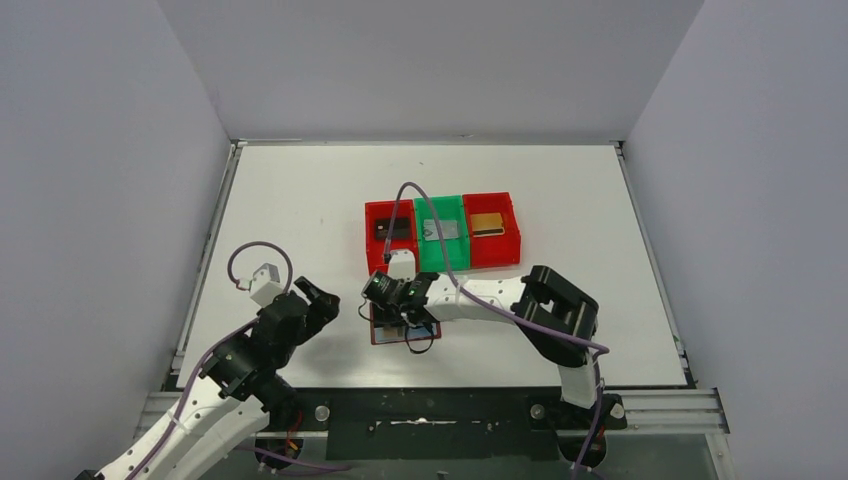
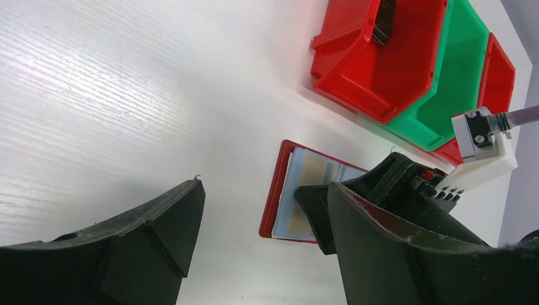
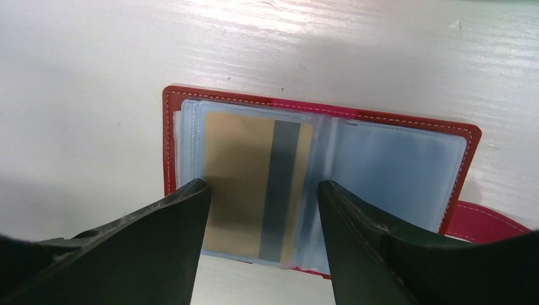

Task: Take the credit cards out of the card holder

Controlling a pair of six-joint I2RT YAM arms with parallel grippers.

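Right gripper (image 3: 262, 190) is held spread over the open card holder (image 3: 407, 119), which lies flat on the table (image 3: 89, 89); a gold card (image 3: 238, 159) in one sleeve (image 3: 189, 124) is straddled. This card should be pinched at its edge and drawn along the sleeve, lest the holder be dragged.

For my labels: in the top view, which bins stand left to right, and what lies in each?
The left red bin with a dark card, green bin with a silvery-grey card, right red bin with a gold card.

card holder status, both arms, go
Left gripper open, empty, off to the side. Right gripper open, straddling gold card sleeved in open card holder. Nothing blocking.
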